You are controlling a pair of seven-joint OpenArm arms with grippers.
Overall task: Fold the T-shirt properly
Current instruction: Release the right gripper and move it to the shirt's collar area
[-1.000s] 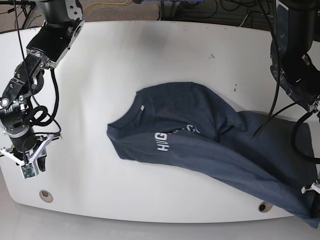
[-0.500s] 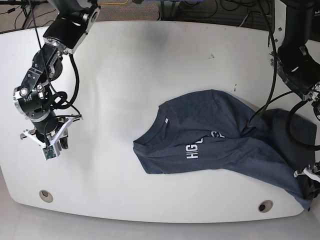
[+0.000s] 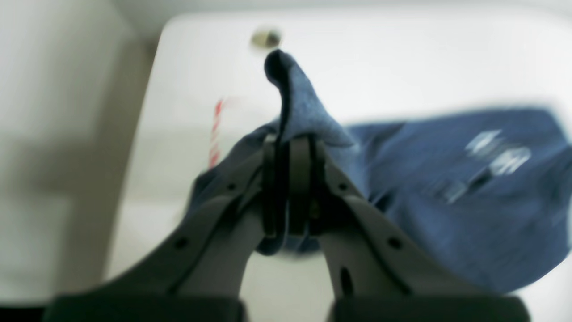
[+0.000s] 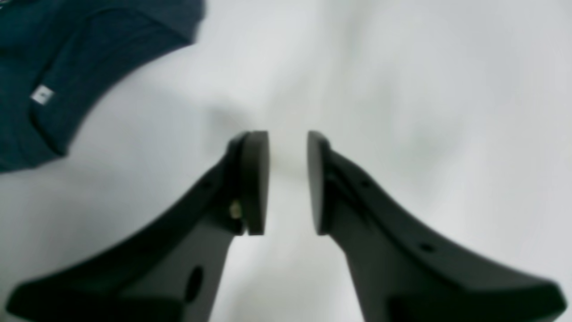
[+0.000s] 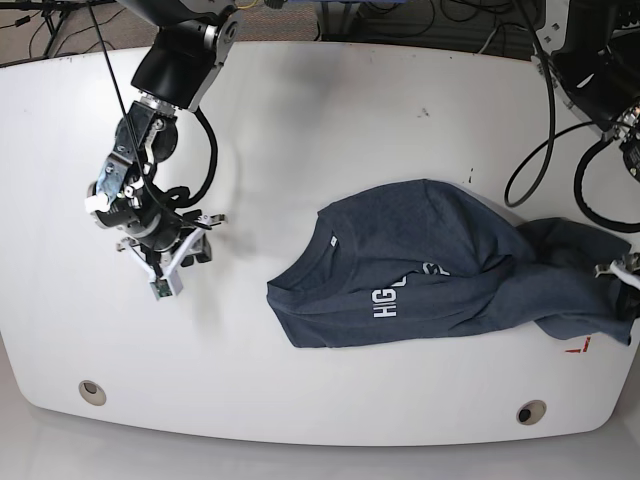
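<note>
White table (image 5: pixel 300 130): T-shirt (image 5: pixel 450 270) lengthwise across, collar leftward.

Lettering (image 5: pixel 403 291) partly swallowed by a fold at frame centre, left gripper (image 5: pixel 622 281) cut by the right edge, wrist-view shirt (image 3: pixel 447 188) blurred, its print (image 3: pixel 496 156) was unreadable.

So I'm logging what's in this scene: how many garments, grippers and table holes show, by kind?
T-shirt: 1
Grippers: 2, the left gripper shut on the shirt, the right gripper open over the bare table
Round table holes: 2, one front-left in the base view, one front-right
Total: 5
</note>
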